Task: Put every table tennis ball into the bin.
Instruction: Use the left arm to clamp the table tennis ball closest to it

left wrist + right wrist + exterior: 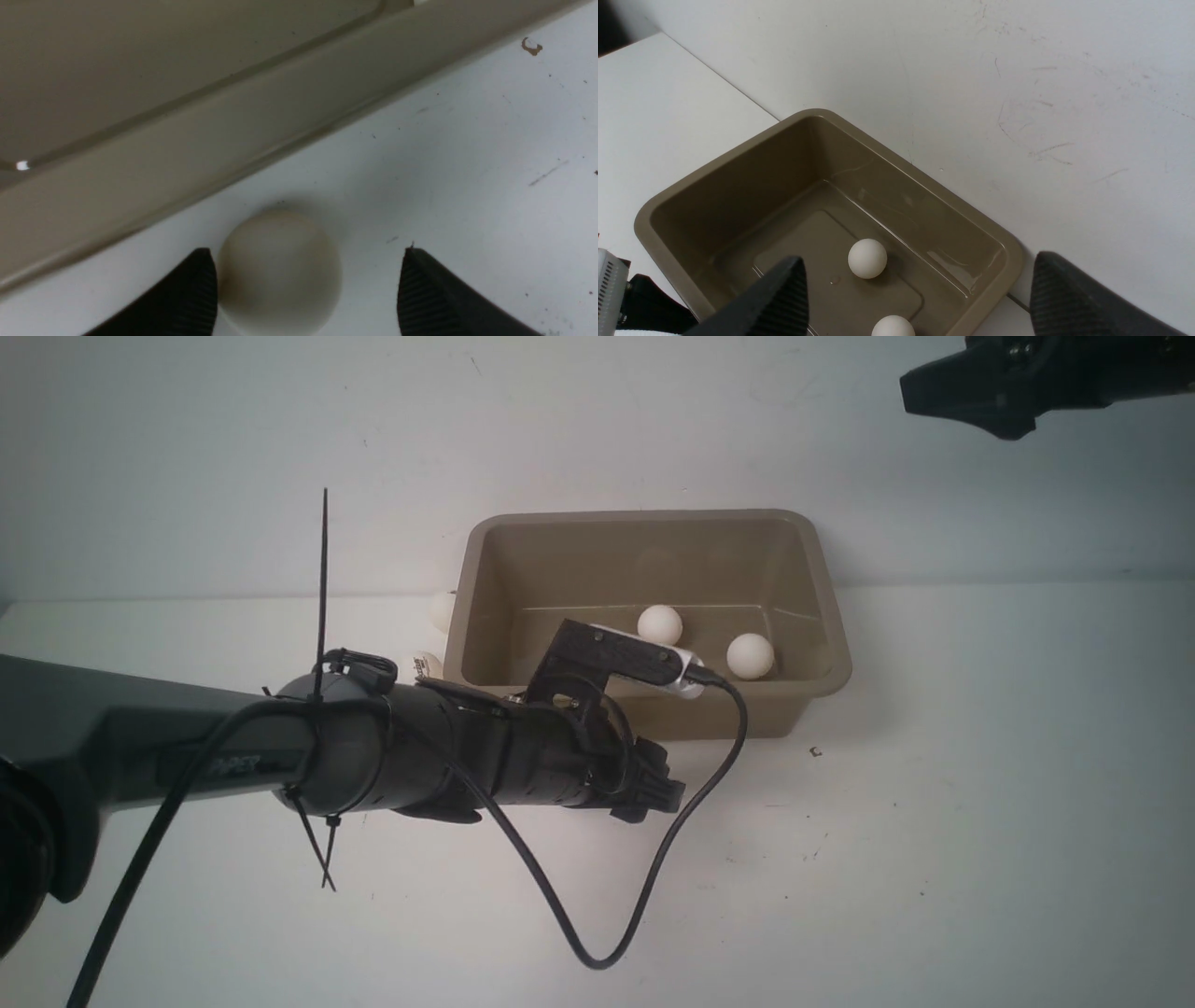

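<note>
The taupe bin (644, 515) stands at the back of the table against the wall. Two table tennis balls (660, 624) (751, 656) lie inside it, also seen in the right wrist view as balls (867, 259) (893, 326). Two more balls (442, 609) (425, 665) rest on the table by its left end. My left gripper (307, 254) is open, low in front of the bin's near wall (187, 154), straddling another ball (279, 270); one finger sits against it, the other stands apart. In the front view my left arm (523, 756) hides this ball. My right gripper (919, 259) hangs open and empty high to the right of the bin (738, 149).
The left arm's black cable (597, 957) loops down onto the table in front of the bin. A small brown speck (817, 751) lies near the bin's front right corner. The white wall rises right behind the bin. The right gripper (971, 397) is at the upper right.
</note>
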{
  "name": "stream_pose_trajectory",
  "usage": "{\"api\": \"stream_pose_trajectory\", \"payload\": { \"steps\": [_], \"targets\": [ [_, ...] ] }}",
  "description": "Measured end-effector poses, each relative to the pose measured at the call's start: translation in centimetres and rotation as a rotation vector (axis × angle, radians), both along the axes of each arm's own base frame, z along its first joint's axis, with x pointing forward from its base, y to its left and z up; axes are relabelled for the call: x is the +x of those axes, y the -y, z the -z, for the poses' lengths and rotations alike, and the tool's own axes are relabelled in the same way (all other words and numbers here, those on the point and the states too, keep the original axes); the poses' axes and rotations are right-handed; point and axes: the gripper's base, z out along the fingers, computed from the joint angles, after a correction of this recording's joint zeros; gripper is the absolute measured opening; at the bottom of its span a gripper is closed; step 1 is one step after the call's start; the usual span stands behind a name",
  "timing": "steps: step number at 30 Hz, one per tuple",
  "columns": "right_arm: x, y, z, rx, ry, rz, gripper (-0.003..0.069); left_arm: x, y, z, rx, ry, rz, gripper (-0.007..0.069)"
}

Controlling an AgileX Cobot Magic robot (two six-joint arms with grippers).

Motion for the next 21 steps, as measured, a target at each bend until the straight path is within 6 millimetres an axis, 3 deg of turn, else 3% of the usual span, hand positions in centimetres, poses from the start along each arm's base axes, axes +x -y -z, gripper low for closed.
{"api": "stream_pose_trajectory", "payload": {
  "steps": [3, 8, 12, 21],
  "targets": [
    [0.0, 0.0, 0.0, -0.003, 0.002, -0.001, 0.0579, 0.0, 0.1, 0.4, -0.003, -0.013, 0.002, 0.0436],
    [0.0, 0.0, 0.0, -0.005, 0.003, -0.003, 0.0579, -0.1, 0.3, 1.5, -0.010, -0.046, 0.017, 0.0311],
    [0.0, 0.0, 0.0, -0.006, 0.004, -0.004, 0.0579, -0.2, 0.6, 1.3, -0.034, -0.050, 0.041, 0.0313],
    [0.0, 0.0, 0.0, -0.013, 0.011, -0.007, 0.0579, -3.1, 3.4, -4.4, -0.198, 0.026, 0.241, 0.0313]
  ]
}}
